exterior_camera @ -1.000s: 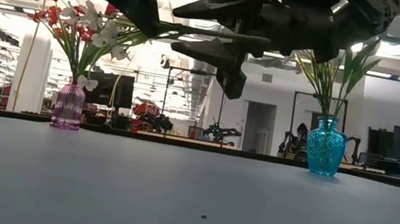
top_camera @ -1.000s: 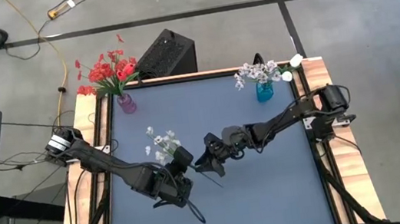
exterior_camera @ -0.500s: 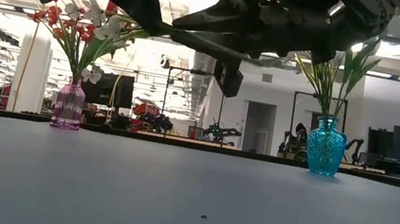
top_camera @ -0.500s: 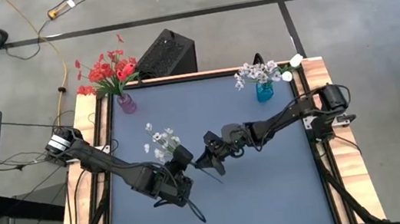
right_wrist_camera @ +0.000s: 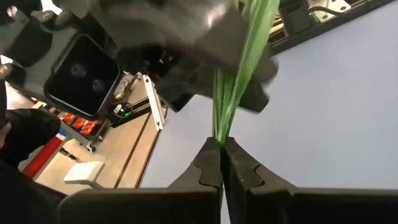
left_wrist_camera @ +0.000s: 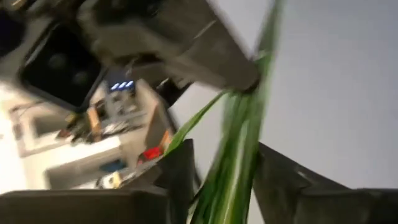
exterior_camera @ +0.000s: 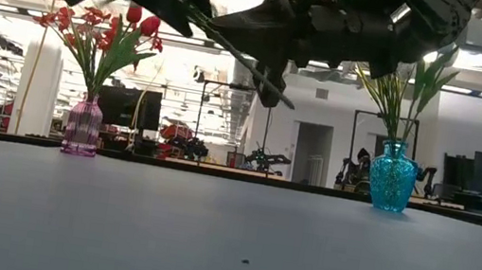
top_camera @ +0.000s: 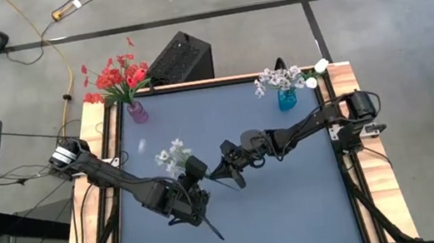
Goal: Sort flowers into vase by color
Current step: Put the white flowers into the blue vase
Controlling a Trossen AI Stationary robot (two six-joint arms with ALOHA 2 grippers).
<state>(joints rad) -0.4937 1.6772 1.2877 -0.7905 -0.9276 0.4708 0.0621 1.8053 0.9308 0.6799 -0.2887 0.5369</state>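
White-bloomed artificial stem [top_camera: 173, 154] is pinched by right gripper as left gripper [top_camera: 199, 192] lets go (mid-table), tilted more than before; pink vase [top_camera: 137, 111], blue vase [top_camera: 285, 98] stand behind.

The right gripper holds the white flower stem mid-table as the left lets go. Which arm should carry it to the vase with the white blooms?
Right, I'd judge. The right gripper is shut on the white flower stem, and the blue vase with white blooms stands on its side. The left gripper is letting go of the stem and sits farther away.
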